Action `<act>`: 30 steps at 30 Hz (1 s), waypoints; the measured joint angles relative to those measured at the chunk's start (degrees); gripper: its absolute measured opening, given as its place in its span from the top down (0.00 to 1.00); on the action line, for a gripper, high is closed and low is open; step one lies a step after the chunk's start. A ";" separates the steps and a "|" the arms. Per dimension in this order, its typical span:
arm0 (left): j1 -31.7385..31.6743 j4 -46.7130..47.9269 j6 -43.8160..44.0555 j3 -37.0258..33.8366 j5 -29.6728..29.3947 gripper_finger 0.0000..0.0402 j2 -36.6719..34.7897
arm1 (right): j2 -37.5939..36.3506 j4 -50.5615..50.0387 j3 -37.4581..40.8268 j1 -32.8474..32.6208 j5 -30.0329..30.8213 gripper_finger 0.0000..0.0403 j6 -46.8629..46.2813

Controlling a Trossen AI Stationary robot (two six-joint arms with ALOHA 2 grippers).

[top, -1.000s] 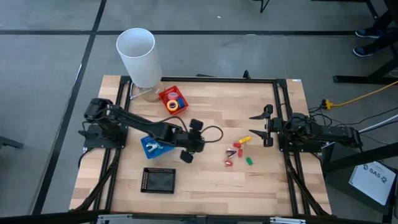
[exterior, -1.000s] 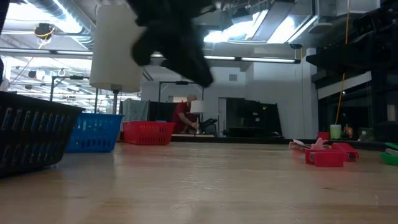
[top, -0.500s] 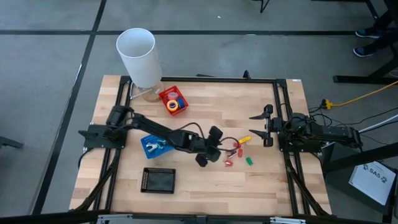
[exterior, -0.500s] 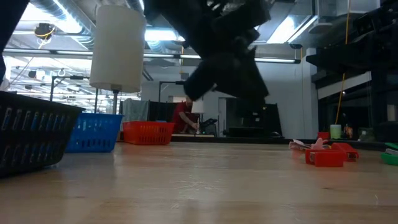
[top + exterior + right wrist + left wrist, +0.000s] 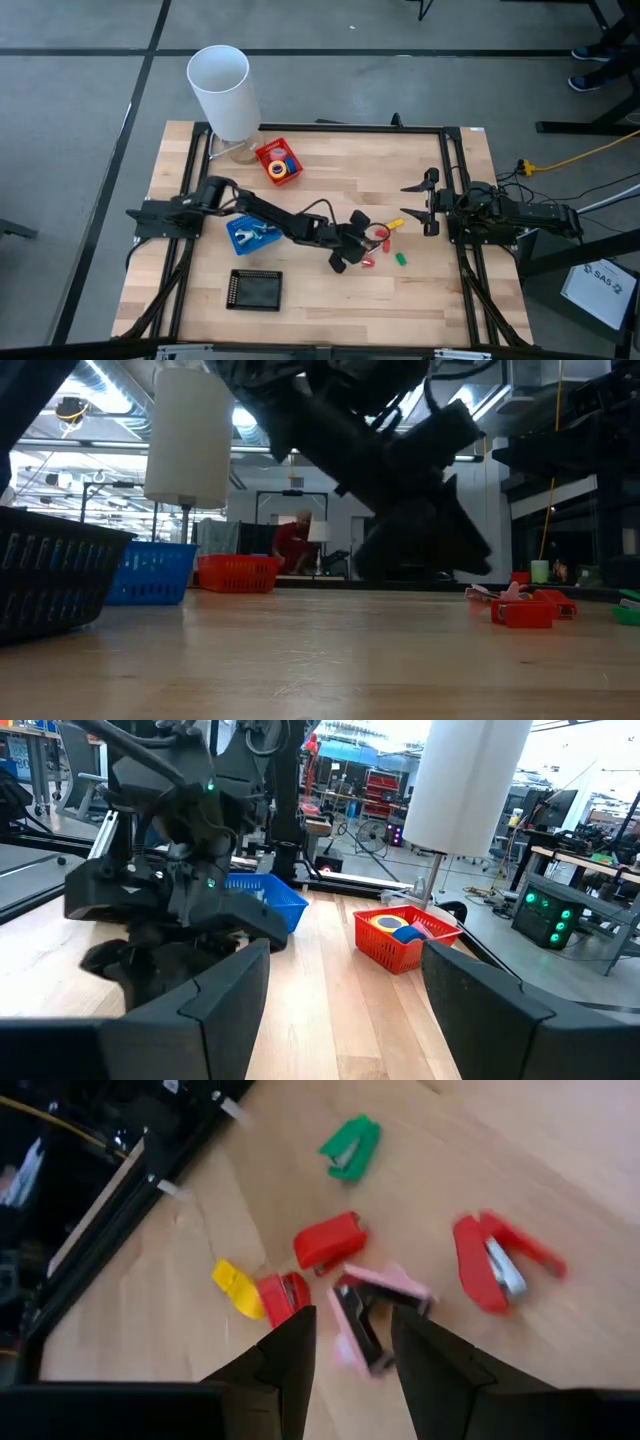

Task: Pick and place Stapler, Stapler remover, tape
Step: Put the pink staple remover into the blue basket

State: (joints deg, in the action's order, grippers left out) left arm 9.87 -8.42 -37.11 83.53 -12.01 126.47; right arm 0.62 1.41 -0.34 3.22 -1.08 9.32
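A cluster of small pieces lies right of the table's middle: a pink one (image 5: 365,1315), a red stapler with a metal strip (image 5: 495,1265), red pieces (image 5: 330,1240), a yellow one (image 5: 235,1285) and a green one (image 5: 401,258). Which are staplers and which stapler removers, I cannot tell. My left gripper (image 5: 352,1328) (image 5: 358,244) is open, slanting down above the pink piece, one finger on either side of it and clear of it. Tape rolls (image 5: 280,168) lie in a red basket (image 5: 265,152). My right gripper (image 5: 425,205) waits open at the right edge.
A blue basket (image 5: 238,238) lies under my left arm and a black basket (image 5: 255,290) sits near the front edge. A tall white cylinder (image 5: 225,90) stands at the far left corner. Bare wood stretches along the near side.
My left gripper has gone from right of the blue basket toward the table's right edge and down, rolling and tipping as it went, and now hangs low over the cluster of small pieces. Its fingers stay open. Nothing on the table has moved.
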 joint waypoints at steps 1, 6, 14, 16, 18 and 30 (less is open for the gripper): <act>0.03 0.01 1.62 1.00 0.02 0.68 0.48 | 0.00 0.00 -0.02 -0.02 0.00 0.35 0.00; 0.09 -0.06 17.93 4.71 0.31 0.68 1.70 | 0.00 0.00 0.00 -0.01 -0.01 0.35 0.00; 0.81 -1.13 29.63 5.01 0.59 0.68 3.92 | 0.00 -0.01 -0.01 -0.01 -0.02 0.35 0.00; 1.30 -2.27 30.23 4.96 0.15 0.68 4.79 | 0.00 -0.01 -0.01 -0.02 0.00 0.35 0.00; 1.65 -3.87 30.37 4.96 -0.34 0.68 5.48 | 0.00 -0.02 0.00 -0.02 -0.02 0.35 0.00; 1.22 -4.58 32.18 4.96 -3.60 0.68 5.75 | 0.00 0.00 -0.01 0.00 -0.01 0.35 0.00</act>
State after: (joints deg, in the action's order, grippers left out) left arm 11.09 -12.99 -4.93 88.49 -15.61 132.22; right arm 0.62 1.41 -0.35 3.22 -1.09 9.32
